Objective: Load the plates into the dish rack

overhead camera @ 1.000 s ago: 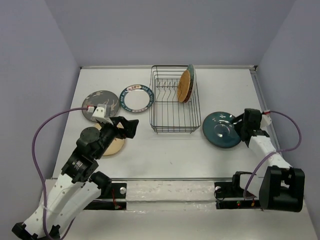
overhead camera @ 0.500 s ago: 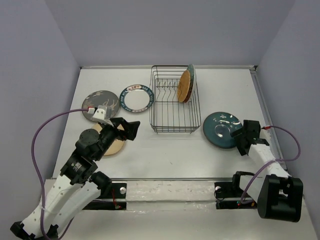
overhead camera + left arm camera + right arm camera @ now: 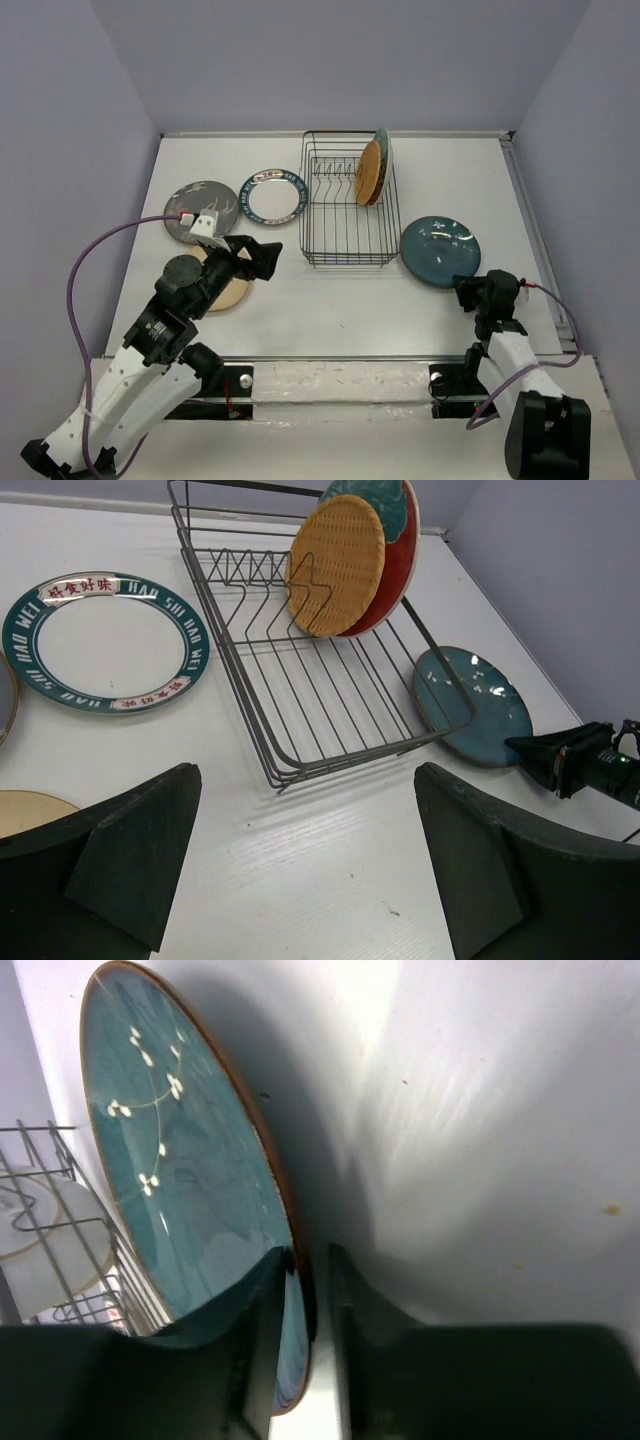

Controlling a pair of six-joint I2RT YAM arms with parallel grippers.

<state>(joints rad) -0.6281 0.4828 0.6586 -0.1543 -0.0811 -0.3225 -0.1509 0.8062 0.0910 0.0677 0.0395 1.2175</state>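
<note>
The black wire dish rack (image 3: 348,215) stands at mid-table. An orange-brown wooden plate (image 3: 368,172) and a teal-and-red plate (image 3: 384,158) stand upright at its far right end. To the rack's right lies the dark teal plate (image 3: 440,250). My right gripper (image 3: 472,293) is at that plate's near rim. In the right wrist view the right gripper (image 3: 308,1260) is shut on the dark teal plate's (image 3: 180,1160) rim, one finger on each side. My left gripper (image 3: 258,257) hangs open, holding nothing, to the left of the rack's near corner. The grey patterned plate (image 3: 200,207), the white teal-rimmed plate (image 3: 273,196) and the pale tan plate (image 3: 228,292) lie flat on the left.
The left arm covers part of the tan plate. A purple cable (image 3: 90,262) loops off the left arm. The rack's (image 3: 300,695) upright tines left of the two standing plates hold nothing. A raised strip (image 3: 525,200) runs along the table's right edge.
My right arm drew back toward the near edge, and its gripper came down to the dark teal plate's near rim and closed on it. The plate shifted slightly left. The left arm barely moved.
</note>
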